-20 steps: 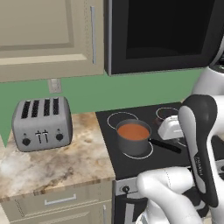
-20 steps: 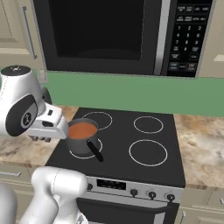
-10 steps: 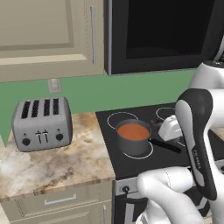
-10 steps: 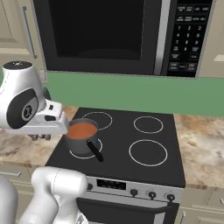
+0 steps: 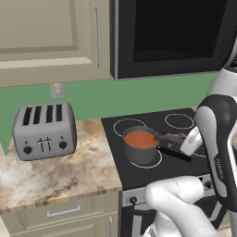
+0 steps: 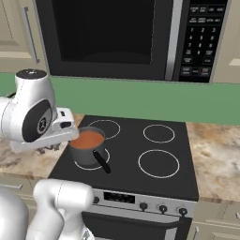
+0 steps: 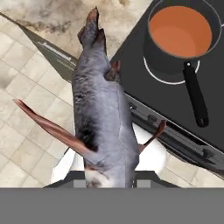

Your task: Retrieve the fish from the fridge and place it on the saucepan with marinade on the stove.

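With your tool [image 7: 111, 183] pinching the fish [image 7: 100, 109], carry it toward the upper right over the saucepan [image 7: 181, 37] and lower gently.

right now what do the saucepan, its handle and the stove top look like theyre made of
The saucepan looks like brushed grey metal, with a dull, even sheen. Its handle looks like matte black plastic, though it could be coated metal. The stove top looks like black glass: flat and smooth, with white rings printed on it.
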{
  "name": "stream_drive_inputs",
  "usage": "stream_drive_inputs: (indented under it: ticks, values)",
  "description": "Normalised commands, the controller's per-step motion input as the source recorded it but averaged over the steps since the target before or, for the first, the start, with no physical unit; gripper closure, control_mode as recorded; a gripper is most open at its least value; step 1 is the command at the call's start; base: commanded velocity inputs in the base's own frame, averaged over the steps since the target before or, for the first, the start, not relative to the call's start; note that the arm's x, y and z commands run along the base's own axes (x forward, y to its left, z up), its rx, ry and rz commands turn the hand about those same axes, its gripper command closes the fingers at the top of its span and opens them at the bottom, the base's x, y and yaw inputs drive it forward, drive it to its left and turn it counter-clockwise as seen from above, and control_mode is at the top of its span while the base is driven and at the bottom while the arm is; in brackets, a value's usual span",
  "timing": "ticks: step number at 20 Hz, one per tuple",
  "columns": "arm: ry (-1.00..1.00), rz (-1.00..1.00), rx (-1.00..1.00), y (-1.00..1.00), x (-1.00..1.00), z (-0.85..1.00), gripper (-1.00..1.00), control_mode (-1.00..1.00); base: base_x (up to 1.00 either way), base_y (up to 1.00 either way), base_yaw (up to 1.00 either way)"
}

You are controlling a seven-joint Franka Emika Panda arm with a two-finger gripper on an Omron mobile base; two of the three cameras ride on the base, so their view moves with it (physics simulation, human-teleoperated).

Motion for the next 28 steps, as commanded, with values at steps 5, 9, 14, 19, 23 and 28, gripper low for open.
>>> stream_drive_inputs:
  ticks: [5,9,14,19,23,28]
  values:
    - [0.00,0.45,0.00,-0.15,0.20,-0.11,1.00,-1.00,0.00,0.00,0.00]
    - [0.02,0.46,0.00,-0.11,0.30,-0.05,1.00,-1.00,0.00,0.00,0.00]
    - [0.02,0.41,0.00,-0.15,0.17,-0.01,1.00,-1.00,0.00,0.00,0.00]
    - [-0.04,0.11,-0.03,-0.12,0.00,0.00,1.00,-1.00,0.00,0.00,0.00]
    - [-0.01,0.00,0.00,0.00,0.12,-0.01,1.00,-1.00,0.00,0.00,0.00]
    - [-0.09,0.00,0.00,0.00,0.16,-0.29,1.00,-1.00,0.00,0.00,0.00]
